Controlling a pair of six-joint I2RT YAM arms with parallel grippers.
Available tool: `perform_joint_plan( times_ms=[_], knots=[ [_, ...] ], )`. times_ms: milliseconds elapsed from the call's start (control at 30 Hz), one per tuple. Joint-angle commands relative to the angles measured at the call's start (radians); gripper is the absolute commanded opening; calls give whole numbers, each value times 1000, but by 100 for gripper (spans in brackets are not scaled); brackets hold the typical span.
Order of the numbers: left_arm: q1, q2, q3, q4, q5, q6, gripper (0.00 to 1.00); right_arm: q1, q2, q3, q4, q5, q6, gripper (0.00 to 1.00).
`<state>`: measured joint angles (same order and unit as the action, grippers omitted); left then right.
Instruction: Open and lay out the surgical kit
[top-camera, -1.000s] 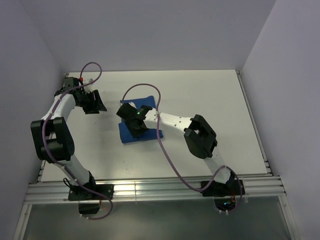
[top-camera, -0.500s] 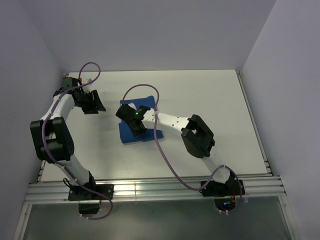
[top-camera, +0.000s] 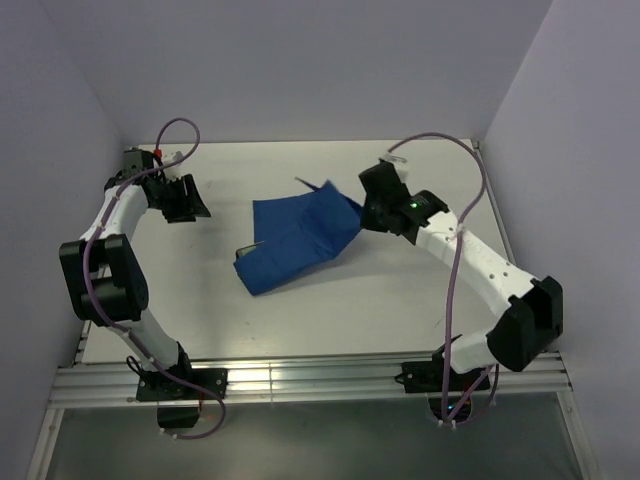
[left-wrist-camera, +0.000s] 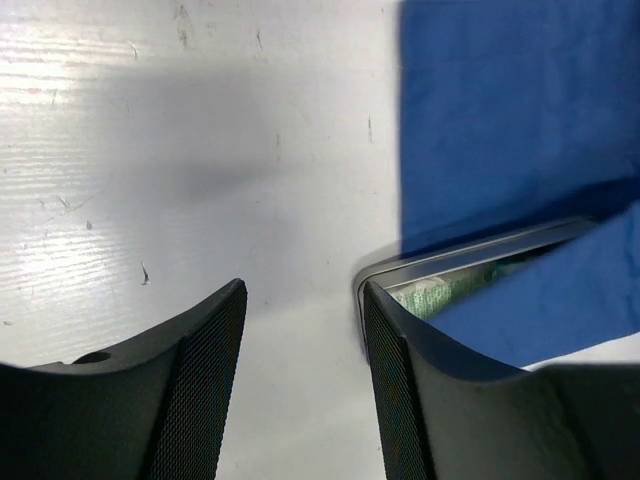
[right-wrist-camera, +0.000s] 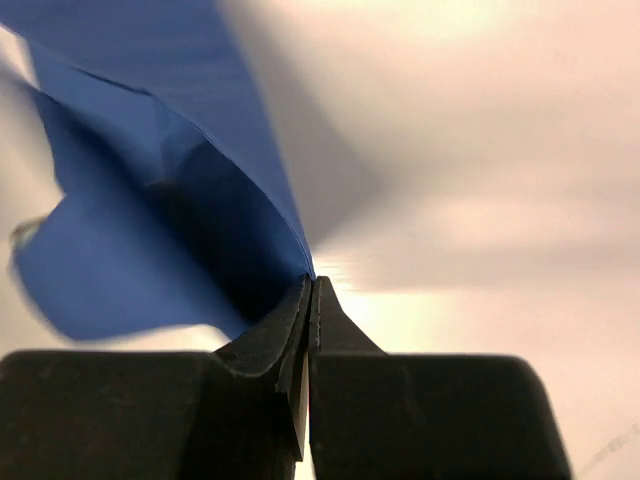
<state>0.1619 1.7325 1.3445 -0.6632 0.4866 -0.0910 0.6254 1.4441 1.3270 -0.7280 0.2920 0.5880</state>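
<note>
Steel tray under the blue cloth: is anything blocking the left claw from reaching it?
Only bare table lies between the open left claw and the steel tray. The blue cloth drapes over most of the tray, though; just one corner shows. The right claw pinches that cloth's edge.

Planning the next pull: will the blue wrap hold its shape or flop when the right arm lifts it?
Probably floppy: the blue wrap drapes and creases from the shut right gripper. Likely light, since one pinched edge lifts it. The steel tray it partly covers may shift.

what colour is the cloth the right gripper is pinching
The cloth is plain royal blue; it shows best in the top external view.
</note>
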Motion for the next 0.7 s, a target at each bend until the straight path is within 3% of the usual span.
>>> perform_joint_plan(
  times_ms=[0,33,67,100,167,200,367,533,667],
  knots=[
    [-12,15,51,19,20,16,56,-59,-25,-159,21,-16,94,5],
    [-15,22,53,22,17,16,56,-82,-33,-179,21,-17,107,13],
    [-19,27,59,25,9,19,56,-85,-34,-195,18,-16,117,27],
    [-31,29,62,25,4,22,56,-87,-36,-215,18,-11,139,55],
    [-50,32,67,28,-12,31,57,-87,-37,-224,18,-4,170,69],
    [-55,32,68,30,-17,34,57,-87,-39,-227,19,-1,176,83],
    [-116,32,82,14,-40,80,57,-87,-71,-219,38,24,158,83],
    [-215,56,107,-21,-63,163,55,-87,-107,-252,171,-74,52,64],
    [-309,113,177,-96,-45,217,51,-85,17,-151,147,-198,-13,54]
  ],
)
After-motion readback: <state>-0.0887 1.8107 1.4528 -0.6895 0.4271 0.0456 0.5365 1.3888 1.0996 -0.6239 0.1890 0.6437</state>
